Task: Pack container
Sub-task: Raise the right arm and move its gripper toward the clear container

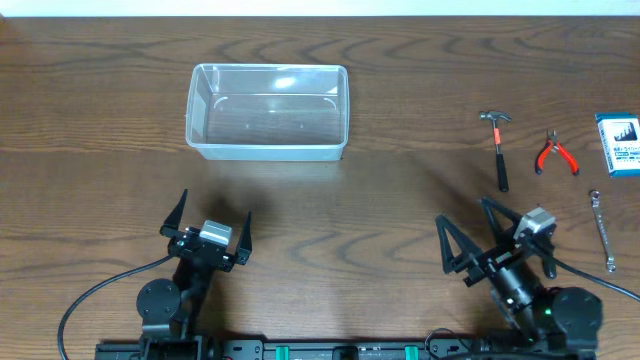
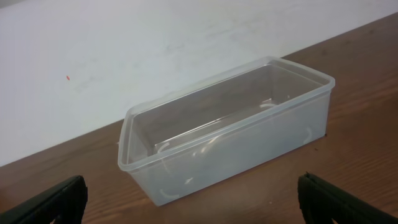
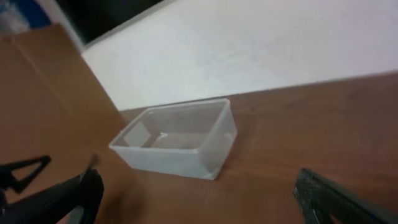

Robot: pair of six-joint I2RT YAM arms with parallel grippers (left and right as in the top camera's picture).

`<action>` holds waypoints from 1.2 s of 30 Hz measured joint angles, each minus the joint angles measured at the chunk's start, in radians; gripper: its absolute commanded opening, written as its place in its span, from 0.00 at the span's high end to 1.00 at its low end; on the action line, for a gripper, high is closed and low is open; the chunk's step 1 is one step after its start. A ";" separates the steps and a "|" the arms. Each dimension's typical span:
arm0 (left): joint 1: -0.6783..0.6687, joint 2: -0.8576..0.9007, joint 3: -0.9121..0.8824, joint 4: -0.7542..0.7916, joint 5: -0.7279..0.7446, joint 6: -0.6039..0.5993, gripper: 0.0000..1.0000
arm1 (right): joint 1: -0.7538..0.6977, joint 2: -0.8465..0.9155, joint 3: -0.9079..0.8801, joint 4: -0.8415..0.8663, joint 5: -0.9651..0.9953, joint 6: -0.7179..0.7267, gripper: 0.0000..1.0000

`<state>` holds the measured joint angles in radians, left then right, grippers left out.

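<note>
The clear plastic container (image 1: 267,110) stands empty on the wooden table at the upper left of centre; it also shows in the left wrist view (image 2: 227,130) and the right wrist view (image 3: 177,140). At the right lie a small hammer (image 1: 497,147), red-handled pliers (image 1: 554,153), a wrench (image 1: 602,230) and a blue-and-white card pack (image 1: 619,144). My left gripper (image 1: 210,222) is open and empty, well below the container. My right gripper (image 1: 468,236) is open and empty, just below the hammer.
A white wall runs behind the table's far edge (image 1: 320,14). Black cables (image 1: 85,300) trail from the arm bases along the near edge.
</note>
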<state>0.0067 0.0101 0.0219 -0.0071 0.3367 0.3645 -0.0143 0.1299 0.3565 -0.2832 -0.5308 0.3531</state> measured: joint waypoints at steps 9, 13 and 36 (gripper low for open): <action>0.000 0.000 0.000 0.000 0.000 0.000 0.02 | 0.000 0.348 0.302 -0.340 0.056 -0.250 0.01; 0.000 0.000 0.000 0.000 0.000 0.000 0.02 | 0.000 0.536 0.473 -0.538 0.064 -0.286 0.01; 0.000 0.000 0.000 0.000 0.000 0.000 0.02 | 0.379 0.795 0.985 -0.710 0.337 -0.150 0.01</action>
<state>0.0067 0.0101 0.0223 -0.0071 0.3363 0.3645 0.3645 0.9253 1.3411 -0.9936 -0.1936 0.2035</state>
